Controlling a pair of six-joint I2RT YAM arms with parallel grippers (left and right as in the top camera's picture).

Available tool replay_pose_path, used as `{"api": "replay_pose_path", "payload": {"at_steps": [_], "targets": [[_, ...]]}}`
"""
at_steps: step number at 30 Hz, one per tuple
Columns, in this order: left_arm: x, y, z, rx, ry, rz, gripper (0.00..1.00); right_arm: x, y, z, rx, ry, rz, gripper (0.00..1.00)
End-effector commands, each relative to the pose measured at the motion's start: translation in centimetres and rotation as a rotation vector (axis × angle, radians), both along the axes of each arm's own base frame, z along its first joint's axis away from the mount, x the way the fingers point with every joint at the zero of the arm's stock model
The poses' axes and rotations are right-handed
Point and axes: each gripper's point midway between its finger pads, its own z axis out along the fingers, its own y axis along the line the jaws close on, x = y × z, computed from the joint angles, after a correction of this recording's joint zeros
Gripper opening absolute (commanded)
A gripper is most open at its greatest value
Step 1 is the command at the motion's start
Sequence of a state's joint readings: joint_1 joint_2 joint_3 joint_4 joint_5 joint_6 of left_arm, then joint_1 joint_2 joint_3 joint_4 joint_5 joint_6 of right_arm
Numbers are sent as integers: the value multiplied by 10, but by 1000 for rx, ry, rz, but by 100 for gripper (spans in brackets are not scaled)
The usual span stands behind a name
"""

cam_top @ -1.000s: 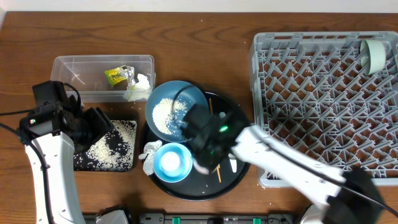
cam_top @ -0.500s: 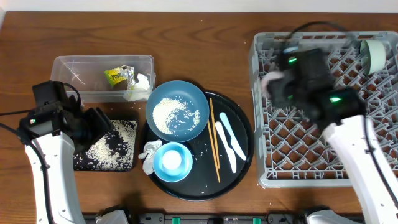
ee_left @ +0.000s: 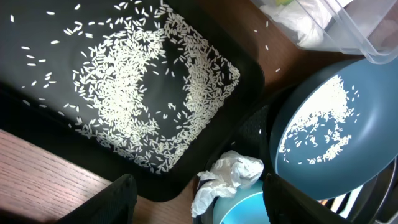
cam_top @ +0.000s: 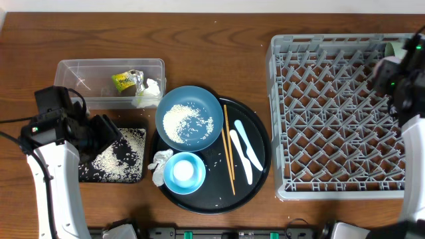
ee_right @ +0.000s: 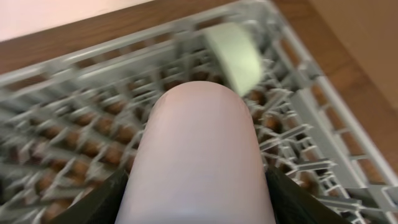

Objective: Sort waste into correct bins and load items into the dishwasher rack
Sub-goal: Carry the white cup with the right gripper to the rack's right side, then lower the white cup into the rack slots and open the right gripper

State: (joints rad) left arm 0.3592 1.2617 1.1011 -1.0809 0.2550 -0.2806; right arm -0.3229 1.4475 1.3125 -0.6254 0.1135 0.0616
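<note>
My right gripper [cam_top: 393, 74] is shut on a pinkish cup [ee_right: 199, 149] over the far right corner of the grey dishwasher rack [cam_top: 332, 113], beside a pale-green bowl [ee_right: 233, 53] lying on its side in the rack. My left gripper [ee_left: 199, 202] is open and empty above the black tray [ee_left: 37, 118] of loose rice [ee_left: 130, 93], near a crumpled tissue [ee_left: 227, 180]. The clear tub [cam_top: 80, 76] holds the yellow-green wrapper [cam_top: 123, 81] and a tissue [cam_top: 147, 91]. The blue dish [cam_top: 189, 126] holds rice.
A round black tray [cam_top: 259, 176] carries the blue dish, a light-blue bowl [cam_top: 184, 172] with something white in it, chopsticks [cam_top: 229, 149] and two white flat utensils [cam_top: 244, 149]. The rack's pegs [ee_right: 292, 137] stand close below the cup.
My right arm has swung from the round black tray across to the rack's far right corner, carrying the pinkish cup. The left arm has not moved.
</note>
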Motion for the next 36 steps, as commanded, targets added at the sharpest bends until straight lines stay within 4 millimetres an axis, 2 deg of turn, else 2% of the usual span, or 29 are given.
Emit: {"api": "replay_pose_path", "payload": {"at_steps": [1, 6, 11, 14, 21, 30, 36], "targets": [[1, 2, 0, 8, 3, -4, 67, -1, -33, -6, -3, 3, -84, 5], [1, 2, 0, 7, 4, -4, 66, -1, -66, -25, 4, 19, -154, 1], [1, 2, 0, 7, 4, -4, 66, -4, -98, -41, 8, 25, -219, 1], [1, 2, 0, 7, 4, -4, 67, -4, -110, -50, 10, 30, -242, 1], [1, 2, 0, 7, 4, -4, 66, -8, -119, -79, 35, 94, -267, 1], [1, 2, 0, 7, 4, -4, 66, -15, -140, -80, -10, 95, -334, 1], [1, 2, 0, 7, 4, -4, 66, -15, -143, -96, 6, 128, -337, 1]]}}
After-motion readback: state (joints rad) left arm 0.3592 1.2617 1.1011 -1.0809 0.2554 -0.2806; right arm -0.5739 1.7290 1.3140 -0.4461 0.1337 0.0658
